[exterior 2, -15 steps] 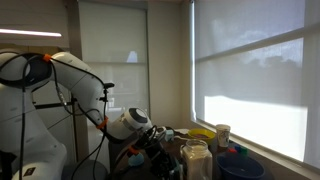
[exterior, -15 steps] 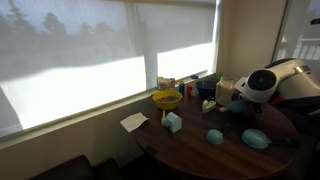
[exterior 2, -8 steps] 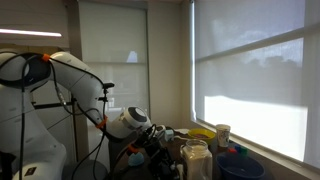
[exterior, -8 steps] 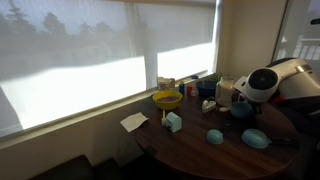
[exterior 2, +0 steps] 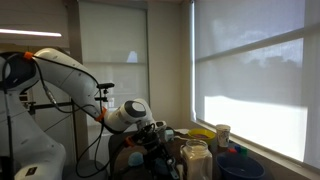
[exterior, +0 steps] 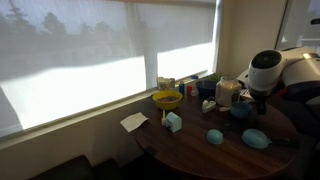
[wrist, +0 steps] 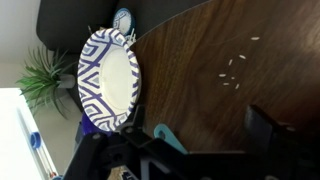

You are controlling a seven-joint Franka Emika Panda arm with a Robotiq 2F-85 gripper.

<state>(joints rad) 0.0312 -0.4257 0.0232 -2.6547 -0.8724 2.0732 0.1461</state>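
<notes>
One plate [wrist: 110, 80] — white, seemingly blue-rimmed.

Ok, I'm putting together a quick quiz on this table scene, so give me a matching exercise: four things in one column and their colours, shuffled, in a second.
Things:
1. bowl
2. plate
3. paper sheet
4. potted plant

Colours:
A. green
B. plain white
C. yellow
D. blue-and-white pattern

Pairs: 1-C, 2-D, 3-B, 4-A.
</notes>
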